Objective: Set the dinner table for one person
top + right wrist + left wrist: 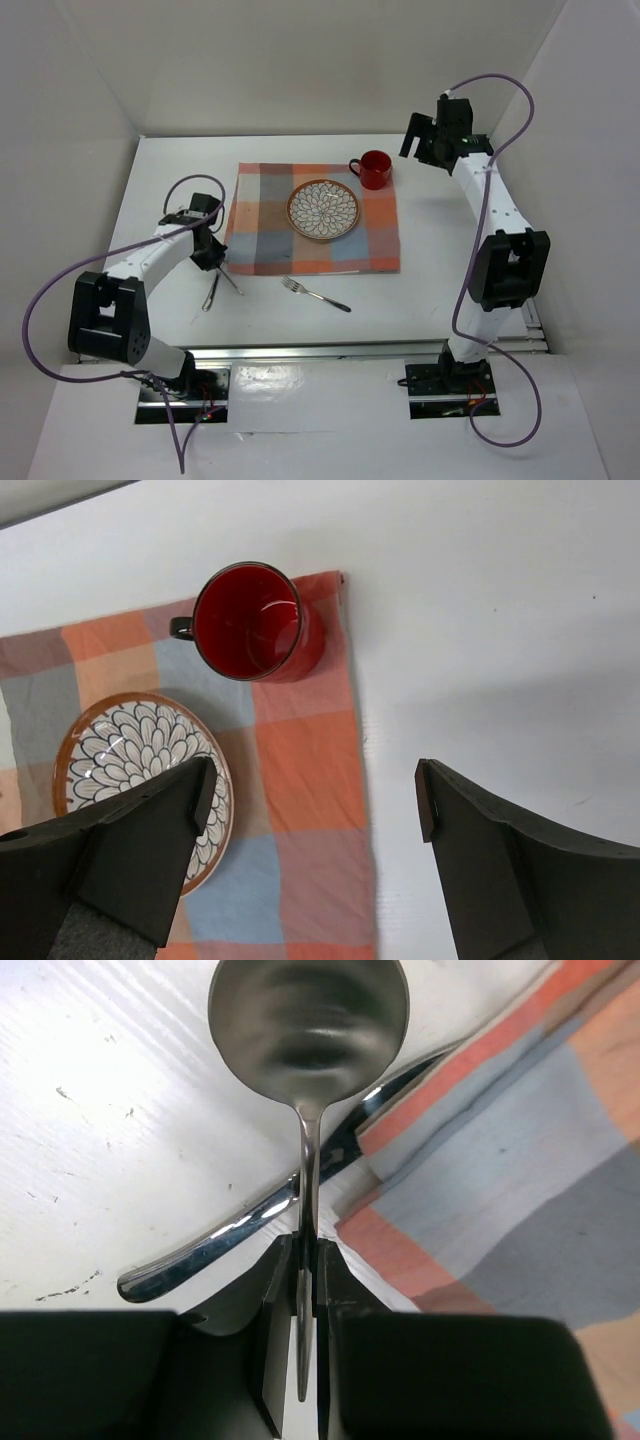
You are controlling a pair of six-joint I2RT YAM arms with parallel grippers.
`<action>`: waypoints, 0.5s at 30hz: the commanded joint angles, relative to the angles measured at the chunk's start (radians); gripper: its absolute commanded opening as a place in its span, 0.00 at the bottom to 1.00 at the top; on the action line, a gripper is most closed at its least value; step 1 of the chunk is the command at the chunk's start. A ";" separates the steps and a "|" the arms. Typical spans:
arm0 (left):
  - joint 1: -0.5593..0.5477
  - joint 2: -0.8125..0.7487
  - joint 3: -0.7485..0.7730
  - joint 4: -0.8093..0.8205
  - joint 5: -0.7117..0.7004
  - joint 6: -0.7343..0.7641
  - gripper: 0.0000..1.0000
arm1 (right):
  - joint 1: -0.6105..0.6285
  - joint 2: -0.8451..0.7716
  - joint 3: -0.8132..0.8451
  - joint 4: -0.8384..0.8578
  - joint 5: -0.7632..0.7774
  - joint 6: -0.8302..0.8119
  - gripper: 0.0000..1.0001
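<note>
On the white dinner table [440, 290] lies a checked placemat [270, 240] with a patterned plate [324, 209] and a red mug [374, 170] on it. My left gripper [212, 256] is at the placemat's near left corner. In the left wrist view it [303, 1245] is shut on the handle of a spoon [308, 1020], which crosses over a knife [235, 1228]. From above, the spoon [209, 295] and knife [234, 283] show just below that gripper. A fork [316, 294] lies in front of the placemat. My right gripper [418, 140] hangs open and empty, high beside the mug [250, 622].
The placemat [520, 1160] edge lies just right of the left fingers. The right wrist view shows the plate [130, 750] partly behind one finger and bare table [500, 630] to the right. White walls enclose the back and sides. An aluminium rail [330, 352] runs along the near edge.
</note>
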 commanded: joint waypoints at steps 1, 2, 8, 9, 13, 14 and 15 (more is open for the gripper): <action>0.003 -0.020 0.046 -0.043 -0.010 0.047 0.03 | -0.006 -0.050 -0.029 0.028 0.008 0.005 0.93; 0.003 -0.020 0.046 -0.043 -0.001 0.047 0.03 | -0.006 -0.050 -0.029 0.028 0.008 0.005 0.93; -0.095 -0.059 0.093 -0.006 -0.036 0.169 0.00 | -0.015 -0.096 -0.060 0.019 0.008 0.005 0.92; -0.118 -0.059 0.146 -0.006 -0.023 0.198 0.00 | -0.015 -0.096 -0.086 0.019 0.008 0.005 0.92; -0.253 0.004 0.307 0.021 0.074 0.350 0.00 | -0.071 -0.165 -0.190 0.008 -0.067 0.049 0.92; -0.309 0.024 0.346 0.030 0.091 0.373 0.00 | -0.096 -0.183 -0.220 0.008 -0.090 0.078 0.92; -0.334 0.048 0.389 0.031 0.117 0.389 0.00 | -0.111 -0.230 -0.253 0.017 -0.140 0.095 0.92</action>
